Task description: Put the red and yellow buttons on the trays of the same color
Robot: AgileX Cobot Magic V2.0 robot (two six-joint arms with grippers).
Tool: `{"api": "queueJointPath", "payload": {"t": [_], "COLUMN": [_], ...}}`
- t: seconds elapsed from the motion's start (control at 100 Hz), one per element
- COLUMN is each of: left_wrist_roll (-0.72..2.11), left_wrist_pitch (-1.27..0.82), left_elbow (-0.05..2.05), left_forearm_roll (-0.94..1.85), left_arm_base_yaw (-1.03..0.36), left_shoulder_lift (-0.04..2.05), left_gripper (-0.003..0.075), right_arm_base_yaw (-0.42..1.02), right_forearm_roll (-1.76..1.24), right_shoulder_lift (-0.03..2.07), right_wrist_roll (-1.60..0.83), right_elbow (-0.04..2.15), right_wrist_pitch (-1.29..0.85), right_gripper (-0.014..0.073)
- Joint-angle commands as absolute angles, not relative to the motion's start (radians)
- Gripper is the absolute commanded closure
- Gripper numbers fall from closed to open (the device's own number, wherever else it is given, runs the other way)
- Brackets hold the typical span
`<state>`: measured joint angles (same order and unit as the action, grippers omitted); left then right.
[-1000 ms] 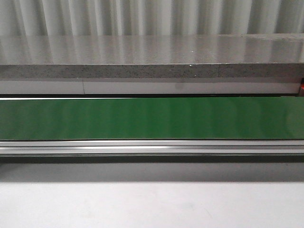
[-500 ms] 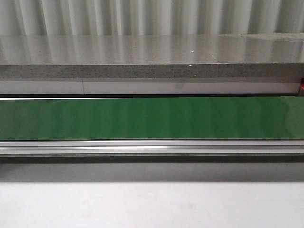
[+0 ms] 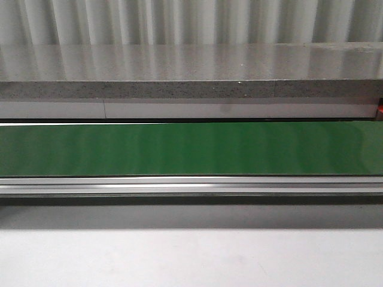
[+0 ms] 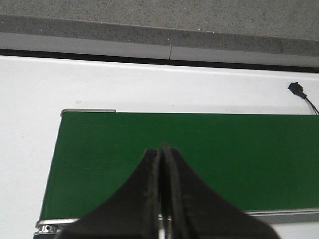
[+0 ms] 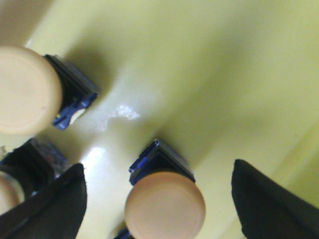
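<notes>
In the right wrist view my right gripper (image 5: 158,172) is open just above the yellow tray (image 5: 209,55). A button with a pale yellowish cap and a black and blue base (image 5: 164,205) stands on the tray between the jaws, which are clear of it on both sides. A second like button (image 5: 27,89) stands further off, and a third (image 5: 10,189) is partly hidden behind one finger. My left gripper (image 4: 161,149) is shut and empty over the green conveyor belt (image 4: 234,149). No red button or red tray is in view. The front view shows no gripper or button.
The green belt (image 3: 191,148) runs across the front view with an aluminium rail (image 3: 191,186) along its near side and a grey stone ledge (image 3: 191,72) behind. A small black connector on a cable (image 4: 295,87) lies on the white table beyond the belt.
</notes>
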<state>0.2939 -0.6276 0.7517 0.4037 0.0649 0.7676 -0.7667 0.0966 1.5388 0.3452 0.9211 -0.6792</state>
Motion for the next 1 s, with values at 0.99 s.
{"api": "queueJointPath", "payload": {"t": [0.99], "left_wrist_roll": [0.292], "left_wrist_pitch": [-0.563], "left_elbow": [0.777], "left_forearm_roll": [0.43], "left_arm_base_yaw": [0.058], "left_shoulder_lift": [0.764], "left_gripper": [0.074], "right_arm_base_yaw": [0.114], "right_forearm_roll": [0.1], "right_shoulder_lift": [0.749], "right_wrist_roll": [0.16], "right_elbow": [0.745], "right_wrist_pitch": [-0.592], "right_gripper": [-0.0003]}}
